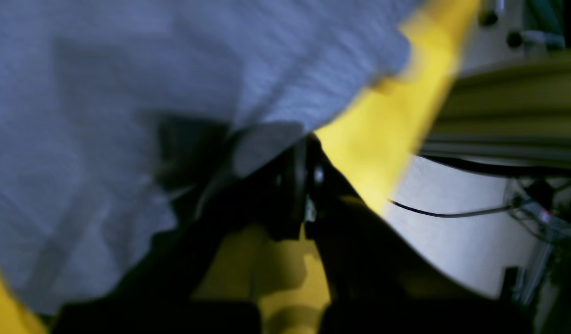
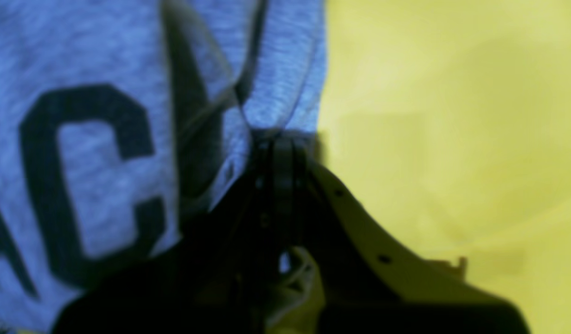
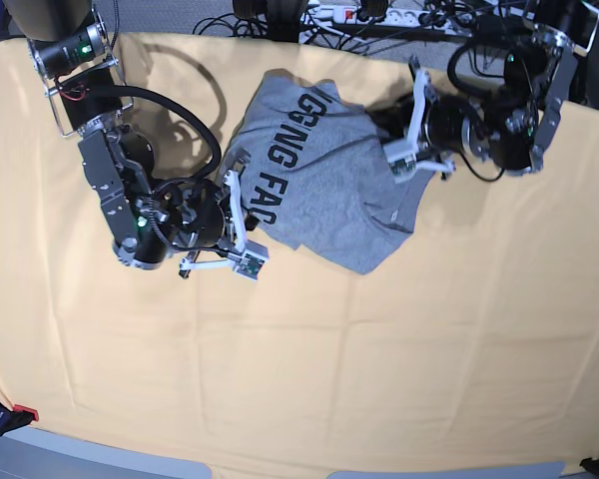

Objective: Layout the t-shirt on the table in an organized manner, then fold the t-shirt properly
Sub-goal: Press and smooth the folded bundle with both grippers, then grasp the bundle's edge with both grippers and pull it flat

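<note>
Both hands clamped on the shirt's opposite edges; layout step in hand, garment not yet flat.

The desk (image 3: 309, 369) offers wide bare cloth on the near side of both hands, ample room for spreading. The t-shirt (image 3: 324, 170) hangs crumpled between the two raised hands, lettering up, with its near corner folded and ridges across the body. The right hand (image 2: 280, 139) is clenched on a gathered fold at the shirt's edge, just beside the printed letters; the left hand (image 1: 308, 148) is likewise clenched on the opposite edge, at the desk's far margin. Judgement: draw the hands apart evenly to take out slack, lower the cloth, and bring it toward open desk. A lopsided pull risks dragging the shirt askew or bunching it further.
</note>
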Available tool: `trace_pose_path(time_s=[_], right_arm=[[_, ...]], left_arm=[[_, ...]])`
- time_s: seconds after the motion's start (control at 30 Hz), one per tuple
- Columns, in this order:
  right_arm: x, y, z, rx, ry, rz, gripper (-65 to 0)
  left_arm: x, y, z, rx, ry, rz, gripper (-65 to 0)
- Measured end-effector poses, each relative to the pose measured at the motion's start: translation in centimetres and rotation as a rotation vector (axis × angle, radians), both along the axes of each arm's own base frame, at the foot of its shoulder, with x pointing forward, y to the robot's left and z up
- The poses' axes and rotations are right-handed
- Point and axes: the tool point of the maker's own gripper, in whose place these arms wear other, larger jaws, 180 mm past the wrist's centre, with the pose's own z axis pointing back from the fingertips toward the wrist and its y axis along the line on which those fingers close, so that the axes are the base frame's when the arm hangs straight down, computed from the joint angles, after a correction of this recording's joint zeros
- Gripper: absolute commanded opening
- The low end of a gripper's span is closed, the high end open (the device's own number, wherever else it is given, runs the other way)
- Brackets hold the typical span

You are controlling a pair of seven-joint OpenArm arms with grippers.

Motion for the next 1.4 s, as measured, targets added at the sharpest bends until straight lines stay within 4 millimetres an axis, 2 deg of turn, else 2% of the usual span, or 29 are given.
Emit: trace_pose_path(time_s=[0.23,0.33,0.43,0.57,0.7,0.77,0.87,0.97,1.03,1.1,1.17,1.2,1.3,1.4], right_arm=[[-2.0,-1.2,-0.6,0.038,0.094,0.003,-65.0],[-3.1,-1.4,-1.1,0.05,0.112,-0.001,-65.0],[-4.4,-1.5,-1.4,0.058,0.122,0.005,-65.0],[-6.5,-1.0,-1.2,0.087,0.123,0.014,-65.0],[-8.4,-0.5,-0.6,0.117,0.112,-0.003,-65.0],[-8.6,-0.9,-0.3,0.093,0.075,-0.015,-65.0],[-6.9,-2.8,0.3,0.056,0.011,-0.12,-65.0],[-4.6,-5.5,1.1,0.038,-0.03,-0.268,-65.0],[-3.5,-7.2,1.7,0.027,-0.062,-0.332,-65.0],[-2.7,-8.8,2.3,0.032,-0.078,-0.397,-65.0],[-2.2,-9.6,3.1,0.07,-0.086,-0.428,-65.0],[-2.2,-9.6,3.6,0.102,-0.091,-0.417,-65.0],[-2.2,-9.2,5.6,0.226,-0.096,-0.379,-65.0],[-3.0,-8.5,7.5,0.364,-0.063,-0.338,-65.0]], left_arm=[[7.5,0.9,-0.4,-0.109,-0.006,0.182,-65.0],[10.5,0.3,-0.6,-0.16,0.001,0.252,-65.0],[12.7,-1.3,-0.7,-0.202,0.012,0.285,-65.0],[14.5,-4.7,-0.5,-0.204,-0.004,0.25,-65.0],[15.2,-8.5,-0.2,-0.135,-0.083,0.114,-65.0],[15.1,-8.9,-0.1,-0.064,-0.088,0.043,-65.0],[15.4,-7.3,0.8,0.011,-0.049,0.01,-65.0],[16.0,-4.9,3.5,-0.031,0.013,0.05,-65.0],[16.5,-3.8,6.5,-0.134,0.024,0.09,-65.0],[17.4,-3.0,10.4,-0.302,0.009,0.141,-65.0],[18.0,-1.6,13.8,-0.451,-0.007,0.182,-65.0],[18.2,-0.6,14.6,-0.478,-0.027,0.205,-65.0],[18.1,2.1,13.6,-0.454,-0.033,0.274,-65.0],[16.5,2.5,11.1,-0.45,0.04,0.311,-65.0]])
